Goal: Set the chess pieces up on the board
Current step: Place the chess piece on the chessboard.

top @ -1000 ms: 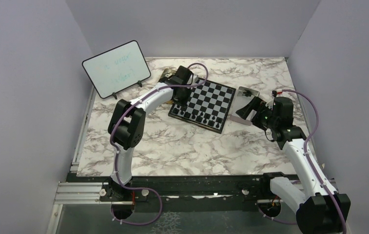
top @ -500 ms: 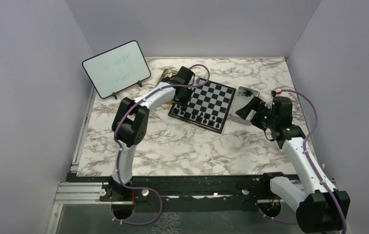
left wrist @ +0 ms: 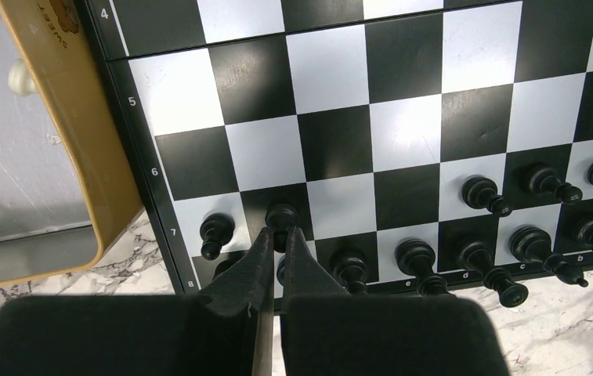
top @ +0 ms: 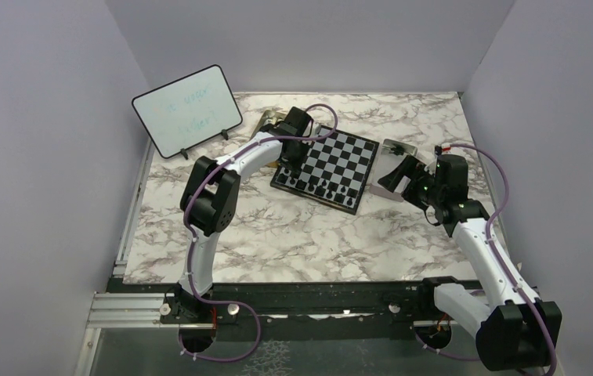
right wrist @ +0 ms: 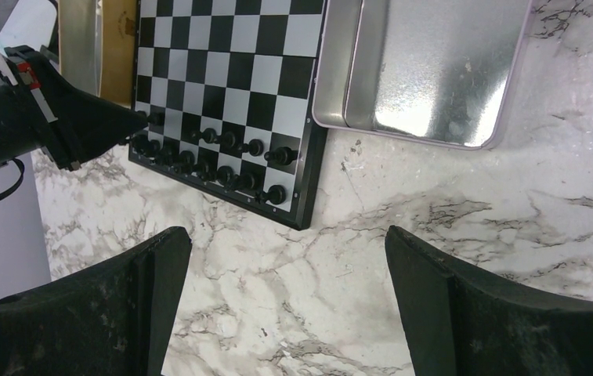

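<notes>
Top: flat black-and-white checked chessboard [top: 338,163] centre-far; small black chess pieces [top: 320,186] on its near rows | Left wrist: left gripper [left wrist: 276,235] clenched, tips at black pawn [left wrist: 282,215], grasp unclear | Right wrist: right gripper [right wrist: 285,235] released wide, right of chessboard.

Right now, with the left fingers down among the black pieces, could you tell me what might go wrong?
1. The left fingers are shut right at a black pawn with a neighbouring pawn and the back-row pieces close by; a sideways pull could topple them.
2. The shut tips are right at the pawn, not around it, so the pawn might tilt when they open.
</notes>
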You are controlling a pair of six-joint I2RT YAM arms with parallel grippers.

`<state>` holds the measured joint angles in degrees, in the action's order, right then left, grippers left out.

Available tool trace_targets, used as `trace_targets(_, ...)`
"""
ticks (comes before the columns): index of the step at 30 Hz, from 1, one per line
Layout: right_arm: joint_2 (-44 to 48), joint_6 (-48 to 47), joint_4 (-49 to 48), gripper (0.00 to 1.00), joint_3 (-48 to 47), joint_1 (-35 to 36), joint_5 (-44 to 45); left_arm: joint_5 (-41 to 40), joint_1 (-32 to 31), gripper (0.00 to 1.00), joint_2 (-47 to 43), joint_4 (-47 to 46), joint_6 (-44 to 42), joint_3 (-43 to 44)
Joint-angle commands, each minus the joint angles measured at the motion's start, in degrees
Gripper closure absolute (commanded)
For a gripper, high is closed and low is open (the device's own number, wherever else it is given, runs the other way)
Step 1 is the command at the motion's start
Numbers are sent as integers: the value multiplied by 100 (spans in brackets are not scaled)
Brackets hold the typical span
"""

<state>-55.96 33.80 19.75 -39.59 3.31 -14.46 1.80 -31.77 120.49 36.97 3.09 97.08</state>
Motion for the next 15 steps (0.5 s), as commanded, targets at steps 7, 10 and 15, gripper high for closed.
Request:
trace_targets(7,-58,-49,-182,0,-95,5,-11,-112,7,95,82,147,-115,236)
trace_targets(10,-39,-54,-183,0,-83,16,8,-121,8,89,86,181,-124,263)
trace_targets(15,-38,-54,-162,0,-74,12,7,-116,8,77,59,208,-142,318)
